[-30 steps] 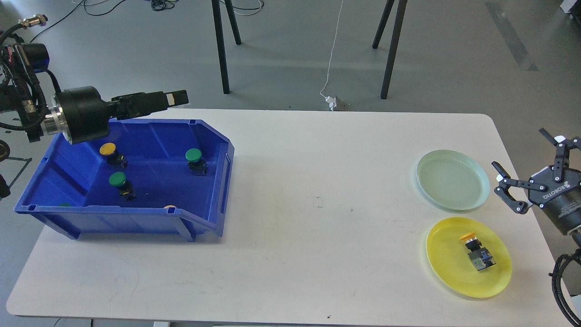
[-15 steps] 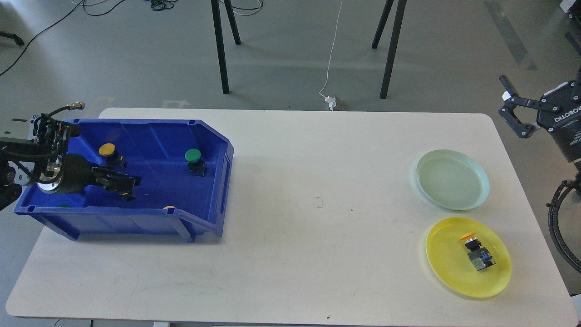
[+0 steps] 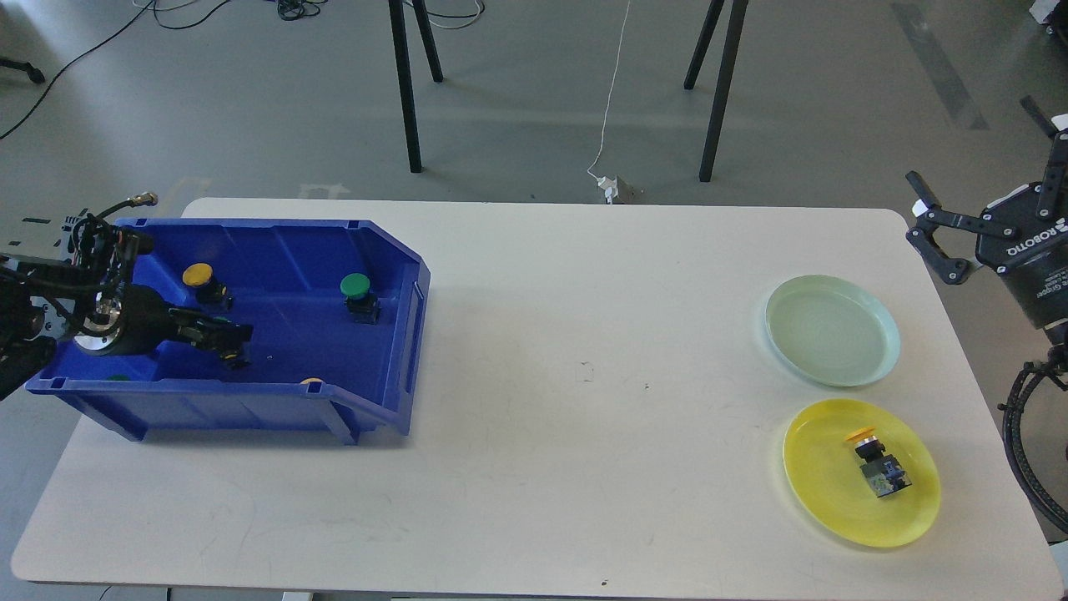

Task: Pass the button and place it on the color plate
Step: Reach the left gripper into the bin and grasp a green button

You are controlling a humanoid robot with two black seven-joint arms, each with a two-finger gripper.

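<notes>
A blue bin [image 3: 250, 402] at the table's left holds a yellow-capped button [image 3: 199, 275], a green-capped button [image 3: 356, 287], and two more caps, one orange [image 3: 311, 381] and one green [image 3: 118, 377], showing only at the front wall. My left gripper [image 3: 227, 335] is down inside the bin, over a third button whose black base [image 3: 237, 360] shows below the fingers. I cannot tell whether it grips it. My right gripper [image 3: 972, 142] is open and empty, raised past the table's right edge. A yellow plate [image 3: 818, 476] holds a yellow-capped button [image 3: 874, 464]. A pale green plate [image 3: 833, 330] is bare.
The white table [image 3: 584, 434] has rounded corners. Black stand legs [image 3: 407, 92] and a white cable [image 3: 607, 108] are on the floor behind it. The two plates sit close together near the right edge.
My left arm came down from above the bin's back wall into the bin, onto the green button on the left. My right gripper rose up and away from the plates.
</notes>
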